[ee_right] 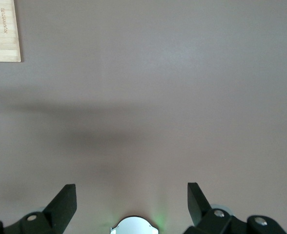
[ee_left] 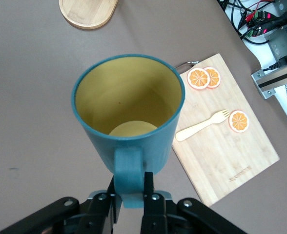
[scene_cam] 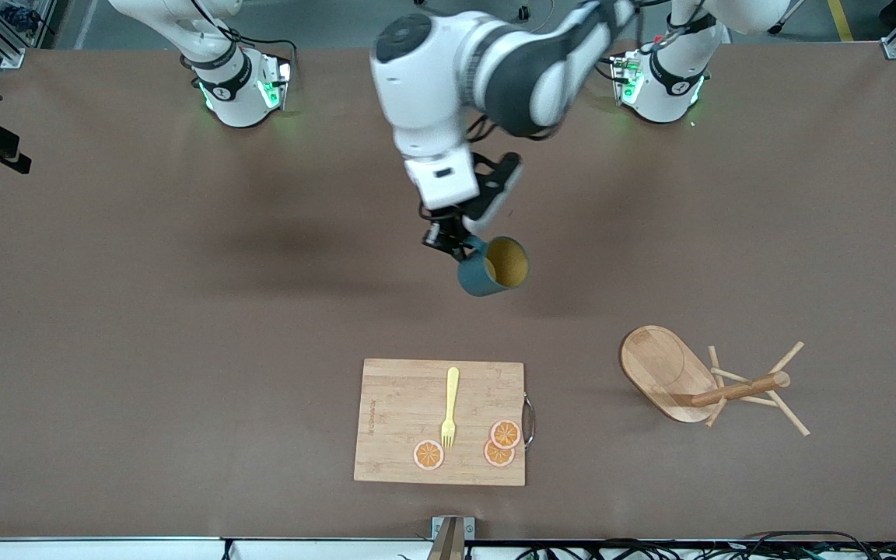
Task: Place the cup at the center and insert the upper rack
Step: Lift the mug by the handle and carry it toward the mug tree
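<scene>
The left arm reaches out from its base over the middle of the table, wrist bent downward, its left gripper clamped on the handle of the cup and holding it in the air, tilted. The right arm waits back near its base, the right gripper spread wide above bare tabletop, holding nothing.

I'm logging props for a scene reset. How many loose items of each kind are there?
Cup: 1
Mug tree rack: 1
Cutting board: 1
Fork: 1
Orange slices: 3
Total: 7
</scene>
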Available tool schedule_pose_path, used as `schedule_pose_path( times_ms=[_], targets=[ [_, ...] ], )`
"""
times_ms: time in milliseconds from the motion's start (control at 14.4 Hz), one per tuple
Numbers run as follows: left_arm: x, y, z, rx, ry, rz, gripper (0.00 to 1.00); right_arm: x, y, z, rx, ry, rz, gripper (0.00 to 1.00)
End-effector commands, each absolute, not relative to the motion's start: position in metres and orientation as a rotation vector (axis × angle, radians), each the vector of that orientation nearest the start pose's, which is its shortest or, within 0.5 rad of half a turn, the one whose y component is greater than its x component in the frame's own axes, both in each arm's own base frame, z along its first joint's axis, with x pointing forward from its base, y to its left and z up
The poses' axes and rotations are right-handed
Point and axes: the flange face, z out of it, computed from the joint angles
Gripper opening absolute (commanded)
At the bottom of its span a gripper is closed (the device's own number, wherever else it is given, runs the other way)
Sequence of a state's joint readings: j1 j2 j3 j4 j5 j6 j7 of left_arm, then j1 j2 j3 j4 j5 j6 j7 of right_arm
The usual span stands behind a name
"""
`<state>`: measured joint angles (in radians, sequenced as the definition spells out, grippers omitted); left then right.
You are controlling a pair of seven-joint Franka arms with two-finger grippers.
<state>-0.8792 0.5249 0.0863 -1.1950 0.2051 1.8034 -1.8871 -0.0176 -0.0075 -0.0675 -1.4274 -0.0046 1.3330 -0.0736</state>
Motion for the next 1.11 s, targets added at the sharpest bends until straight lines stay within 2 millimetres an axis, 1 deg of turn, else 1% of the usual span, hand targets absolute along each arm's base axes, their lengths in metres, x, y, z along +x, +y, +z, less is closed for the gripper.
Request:
schedule_pose_path(
  times_ms=[0, 139, 278, 347, 417, 556, 625, 694, 833, 903, 972, 1042],
  targets=[
    [0.548, -0.439, 0.528, -2.804, -1.591, -0.189, 0.0, 0.514, -0.047, 0.677, -3.13, 0.005, 0.127, 1.0],
    [0.58, -0.392, 0.537, -2.865, -1.607, -0.042, 0.0, 0.514, -0.05, 0.677, -3.13, 0.012, 0.127, 1.0],
    [0.609, -0.342, 0.543, -2.905, -1.667, 0.089, 0.0, 0.514, -0.049, 0.677, -3.13, 0.009, 0.127, 1.0],
    [0.623, -0.317, 0.545, -2.918, -1.716, 0.152, 0.0, 0.514, -0.047, 0.678, -3.13, 0.005, 0.127, 1.0],
    [0.636, -0.287, 0.549, -2.944, -1.758, 0.224, 0.0, 0.514, -0.048, 0.678, -3.131, 0.005, 0.127, 1.0],
    [0.656, -0.239, 0.549, -3.005, -1.806, 0.351, 0.0, 0.514, -0.049, 0.678, -3.133, 0.008, 0.127, 1.0],
    [0.665, -0.22, 0.547, -3.027, -1.858, 0.443, 0.0, 0.514, -0.049, 0.678, -3.134, 0.006, 0.127, 1.0],
    [0.671, -0.206, 0.546, -3.034, -1.923, 0.529, 0.0, 0.514, -0.049, 0.679, -3.134, 0.006, 0.125, 1.0],
    [0.68, -0.182, 0.538, -3.02, -1.989, 0.642, 0.01, 0.512, -0.05, 0.681, -3.134, 0.011, 0.12, 1.0],
    [0.685, -0.169, 0.529, -3.027, -2.008, 0.729, 0.01, 0.51, -0.051, 0.684, -3.135, 0.013, 0.113, 1.0],
    [0.689, -0.153, 0.523, -3.04, -2.016, 0.854, 0.01, 0.511, -0.052, 0.684, -3.135, 0.016, 0.111, 1.0],
    [0.694, -0.137, 0.511, -3.052, -2.024, 0.98, 0.01, 0.51, -0.054, 0.686, -3.137, 0.023, 0.106, 1.0]
  ],
)
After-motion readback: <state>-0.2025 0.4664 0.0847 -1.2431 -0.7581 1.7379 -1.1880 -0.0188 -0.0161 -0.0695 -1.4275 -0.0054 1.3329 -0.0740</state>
